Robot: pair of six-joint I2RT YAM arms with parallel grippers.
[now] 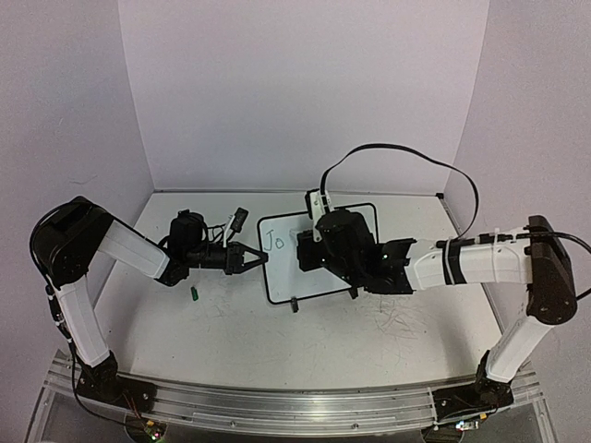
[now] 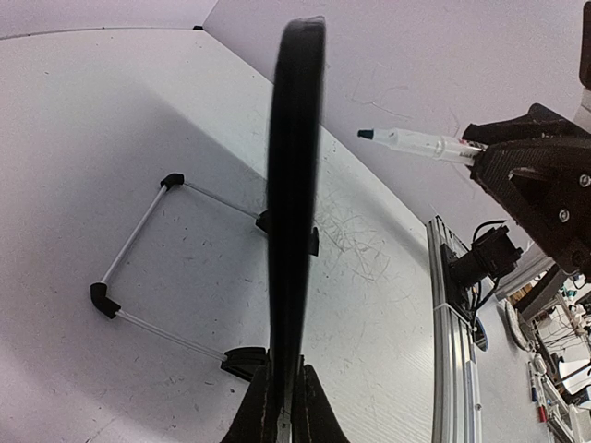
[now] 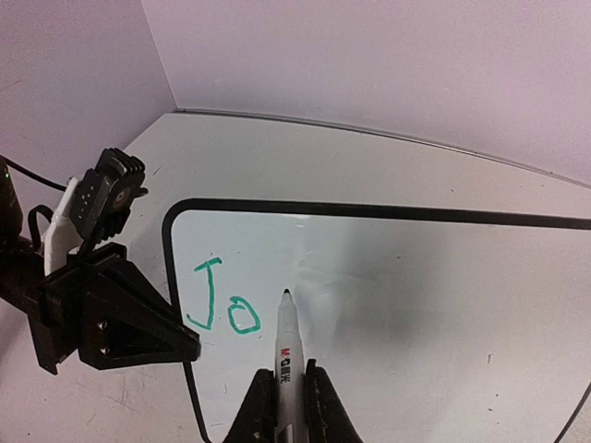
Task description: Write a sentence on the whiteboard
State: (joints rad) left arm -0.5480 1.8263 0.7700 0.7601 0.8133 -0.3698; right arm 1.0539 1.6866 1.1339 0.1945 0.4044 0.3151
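I read the task as barely begun: on the whiteboard (image 3: pixel 397 295), propped at the centre of the top view, the sentence (image 3: pixel 222 300) consists of two green letters, "Jo", at the left of the right wrist frame, and the rest of the face carries no green writing. The left gripper (image 1: pixel 251 258) is clamped on the board's left edge to steady it, and the right gripper (image 3: pixel 282 392) is clamped on a green-tipped marker (image 3: pixel 285 337). The tip sits just right of the "o" and, in the left wrist view, appears clear of the face, so I judge every following letter is not yet written
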